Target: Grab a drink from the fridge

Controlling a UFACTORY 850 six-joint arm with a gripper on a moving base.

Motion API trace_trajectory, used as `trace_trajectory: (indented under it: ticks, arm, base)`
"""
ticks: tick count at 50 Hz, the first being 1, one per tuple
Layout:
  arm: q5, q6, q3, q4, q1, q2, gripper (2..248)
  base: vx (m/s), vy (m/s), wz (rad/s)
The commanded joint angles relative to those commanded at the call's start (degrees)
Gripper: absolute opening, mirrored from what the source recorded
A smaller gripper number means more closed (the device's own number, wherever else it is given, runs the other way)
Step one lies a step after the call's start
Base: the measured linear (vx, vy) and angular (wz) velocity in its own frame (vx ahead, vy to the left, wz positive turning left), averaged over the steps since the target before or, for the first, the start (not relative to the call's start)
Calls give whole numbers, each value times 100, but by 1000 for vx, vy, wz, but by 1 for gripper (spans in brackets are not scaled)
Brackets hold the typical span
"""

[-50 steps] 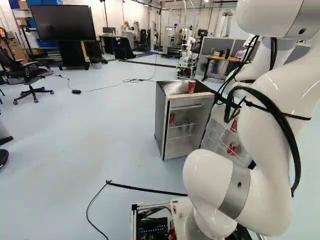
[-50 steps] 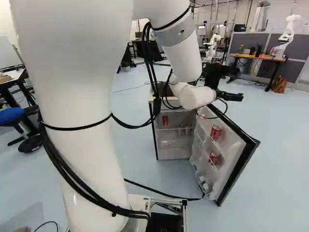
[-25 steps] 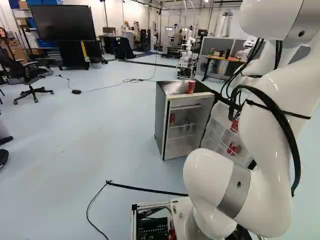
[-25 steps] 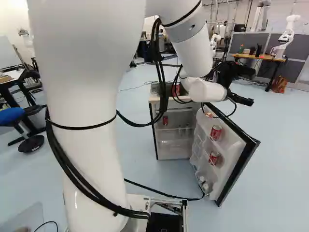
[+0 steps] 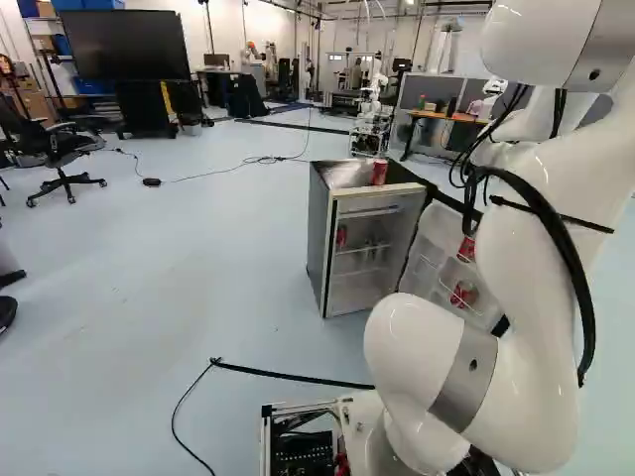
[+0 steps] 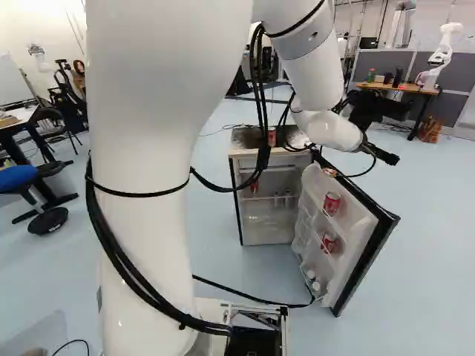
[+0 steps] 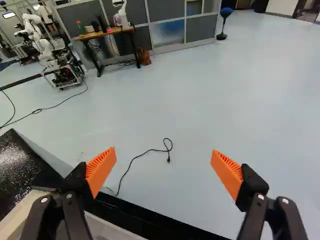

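Above the fridge's swung-out door, my black gripper [image 6: 384,154] reaches right in the right base view. In the wrist view the gripper [image 7: 164,171] is open, orange pads wide apart, only floor and a black cable showing between them. The small fridge [image 5: 319,238] stands with its door [image 6: 365,248] open. One red can [image 5: 379,173] is upright on its top; another red can [image 6: 254,184] is inside. Door racks hold an upper can [image 6: 332,202] and a lower can [image 6: 329,242], with part of one more near the door's top. Beside the gripper, the wrist view shows the fridge top [image 7: 16,167].
A black cable [image 6: 245,295] runs over the floor to the fridge door's foot. Another cable [image 7: 142,154] lies beyond the door. Farther off are a wooden desk [image 7: 105,34] and another robot [image 7: 41,42] on a cart. An office chair [image 5: 62,164] is at the left.
The arm and gripper have moved right in the right base view, uncovering the can on the fridge top there. The base, fridge and cans have not moved.
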Motion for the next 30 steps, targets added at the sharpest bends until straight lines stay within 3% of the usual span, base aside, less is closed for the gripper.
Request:
trace_trajectory:
  ticks: [30]
  arm:
    - [-1583, 0, -938, 32, -196, -433, 247]
  base:
    - [0, 0, 0]
